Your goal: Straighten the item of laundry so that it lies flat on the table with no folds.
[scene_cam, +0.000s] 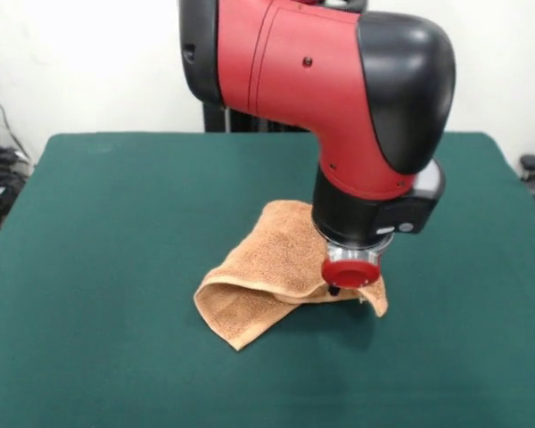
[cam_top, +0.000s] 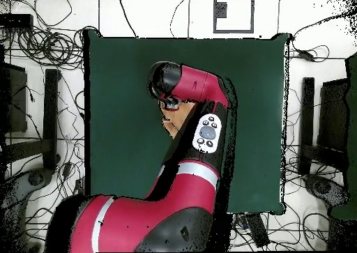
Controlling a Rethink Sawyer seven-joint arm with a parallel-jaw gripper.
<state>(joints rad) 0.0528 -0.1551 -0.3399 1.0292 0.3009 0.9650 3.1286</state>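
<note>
The towel (scene_cam: 272,267) was seen lying crumpled near the middle of the green bench (scene_cam: 107,267), doubled over itself with a thick fold along its edge toward 7 o'clock in the front view. The pincer (scene_cam: 334,290) was pressed down onto the cloth at the towel's 3 o'clock side, below the red collar of the arm (scene_cam: 339,98); whether it was spread or pinching the cloth could not be told, as the tips were partly hidden. In the overhead view only a sliver of towel (cam_top: 169,128) was visible under the wrist. The task was judged far from done. A risk was judged: if both layers were caught together, the fold would merely be dragged along, and a weak hold on the terry could slip mid-pull
</note>
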